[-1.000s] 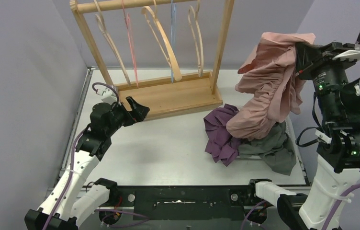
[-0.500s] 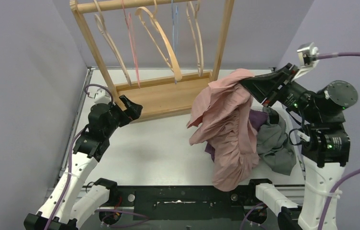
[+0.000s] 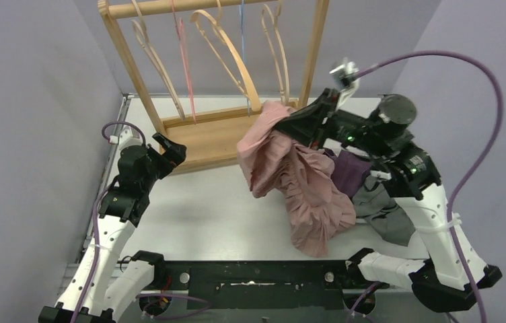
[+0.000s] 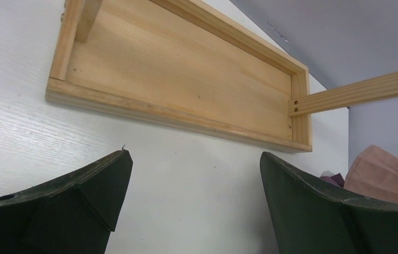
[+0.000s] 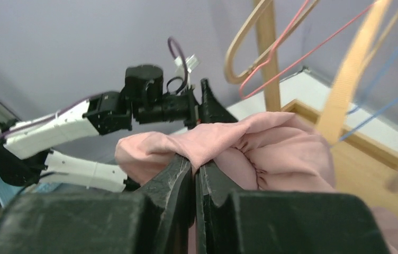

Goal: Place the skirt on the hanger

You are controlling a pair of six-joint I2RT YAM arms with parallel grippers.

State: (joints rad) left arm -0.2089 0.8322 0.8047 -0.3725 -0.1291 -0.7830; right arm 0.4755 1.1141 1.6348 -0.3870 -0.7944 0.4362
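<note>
A pink skirt (image 3: pixel 297 182) hangs from my right gripper (image 3: pixel 289 121), which is shut on a fold of it (image 5: pixel 223 137) above the table's middle, just in front of the rack's base. Its hem trails down toward the near edge. Several hangers hang on the wooden rack (image 3: pixel 233 134): wooden hangers (image 3: pixel 227 50), a pink wire one (image 3: pixel 184 54) and a blue one (image 3: pixel 242 47). My left gripper (image 3: pixel 169 149) is open and empty at the left corner of the rack's base (image 4: pixel 175 79), well above the table (image 4: pixel 197 174).
A purple garment (image 3: pixel 350 171) and a grey garment (image 3: pixel 388 208) lie in a heap at the table's right side under my right arm. The rack's uprights (image 3: pixel 314 54) stand at the back. Walls close in left and right.
My right gripper has swung the pink skirt from high at the right to the left and down, to the front of the rack. My left gripper has shifted slightly left.
</note>
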